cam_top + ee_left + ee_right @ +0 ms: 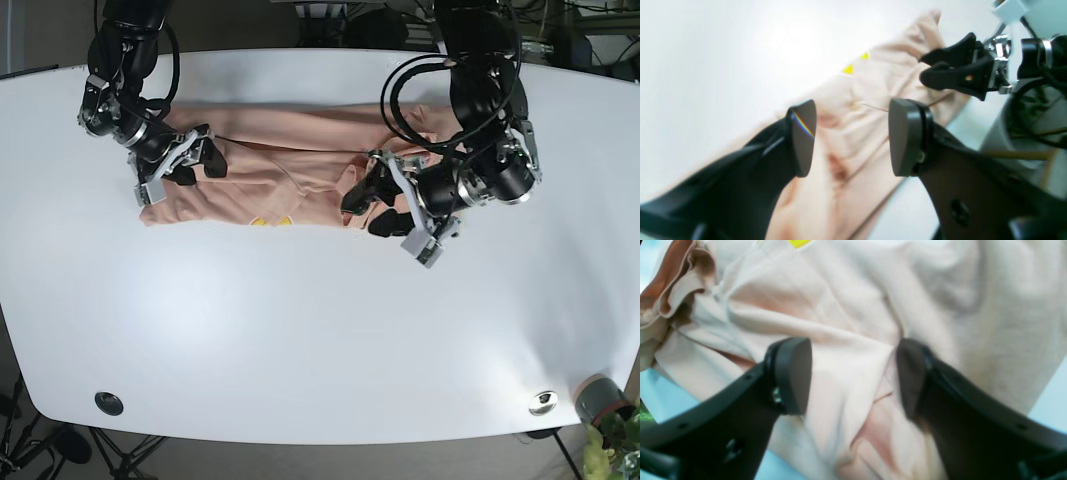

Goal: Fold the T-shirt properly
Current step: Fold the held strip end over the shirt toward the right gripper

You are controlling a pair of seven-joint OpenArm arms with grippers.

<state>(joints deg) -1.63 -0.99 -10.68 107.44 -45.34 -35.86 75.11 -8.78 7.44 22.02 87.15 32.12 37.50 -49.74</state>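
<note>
T-shirt [290, 165] lies on the table [300, 330] toward 12 o'clock, already collapsed into a long creased band running 9 to 3. Right gripper [190, 160] sits at the band's 9 o'clock end, jaws apart, cloth between them but not pinched. Left gripper [370, 200] at the 3 o'clock end, also spread, holding nothing. Looks like a regrasp between folds. Next: the left moves further toward the band's 3 o'clock end while the right stays still, open.
</note>
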